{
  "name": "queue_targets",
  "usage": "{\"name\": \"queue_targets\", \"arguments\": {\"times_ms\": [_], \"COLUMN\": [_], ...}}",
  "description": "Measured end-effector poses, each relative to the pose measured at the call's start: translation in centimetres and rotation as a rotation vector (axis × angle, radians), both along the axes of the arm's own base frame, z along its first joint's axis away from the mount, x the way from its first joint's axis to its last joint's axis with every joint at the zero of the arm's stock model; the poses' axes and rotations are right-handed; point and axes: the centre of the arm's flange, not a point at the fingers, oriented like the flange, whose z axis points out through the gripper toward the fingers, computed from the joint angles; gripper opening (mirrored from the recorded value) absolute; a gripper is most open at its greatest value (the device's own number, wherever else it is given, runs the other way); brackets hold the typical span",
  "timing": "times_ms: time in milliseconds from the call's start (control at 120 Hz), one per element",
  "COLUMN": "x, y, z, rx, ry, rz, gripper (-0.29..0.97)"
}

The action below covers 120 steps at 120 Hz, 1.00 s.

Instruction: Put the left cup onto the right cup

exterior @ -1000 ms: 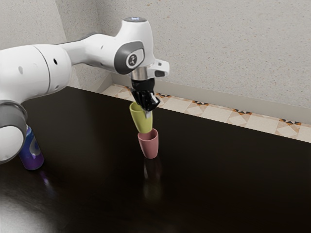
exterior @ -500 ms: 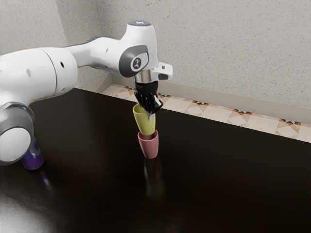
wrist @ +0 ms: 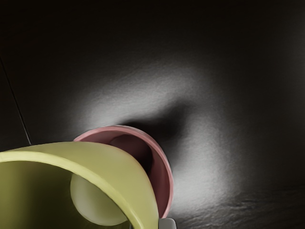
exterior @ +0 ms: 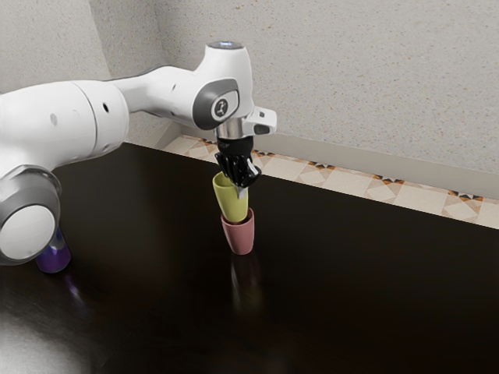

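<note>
- Gripper [exterior: 238, 173] points straight down over the middle of the table [exterior: 351, 296], fingers pinched close together on the rim of the yellow cup [exterior: 232, 199]; it grips the cup wall on the side toward the exterior view's right.
- Yellow cup is upright, mouth up, leaning slightly. Its base sits down inside the mouth of the pink cup [exterior: 239, 232], and most of its body sticks out above the pink rim.
- Pink cup stands upright on the table directly under the yellow cup, with a faint reflection on the glossy dark top just near of it.
- White arm [exterior: 117, 109] comes in from the exterior view's left, and the wrist bends down above the two cups.
- Purple bottle [exterior: 53, 257] stands at the exterior view's left edge, near side, well apart from the cups and partly hidden behind the arm's elbow.
- Tiled floor [exterior: 351, 181] shows beyond the table's far edge, with a speckled wall behind it.
- Wrist view: yellow cup [wrist: 95, 167] is large and close under the hand, open mouth facing the camera, pale bottom visible inside.
- Wrist view: pink cup [wrist: 159, 162] shows as an arc of rim around one side of the yellow cup, with a dark slice of its inside still uncovered there.
- Wrist view: table [wrist: 190, 71] around them is dark with a soft bright glare patch.
</note>
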Motion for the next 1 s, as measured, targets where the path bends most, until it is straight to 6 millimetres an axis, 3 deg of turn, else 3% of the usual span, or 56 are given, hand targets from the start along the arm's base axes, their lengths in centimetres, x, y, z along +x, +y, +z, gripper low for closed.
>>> {"name": "queue_targets", "arguments": {"times_ms": [458,675,808,1000], "x": [0.3,0.2,0.0,-1.1], "y": [-0.3,-0.9,-0.9,-0.5], "z": [-2.1,-2.2,-0.8,4.2], "rx": [-0.002,-0.031,-0.044,-0.065], "ry": [0.023,0.029,0.012,-0.04], "rz": [0.0,0.004,0.008,0.009], "gripper": [-0.09,0.32,0.47,0.58]}}
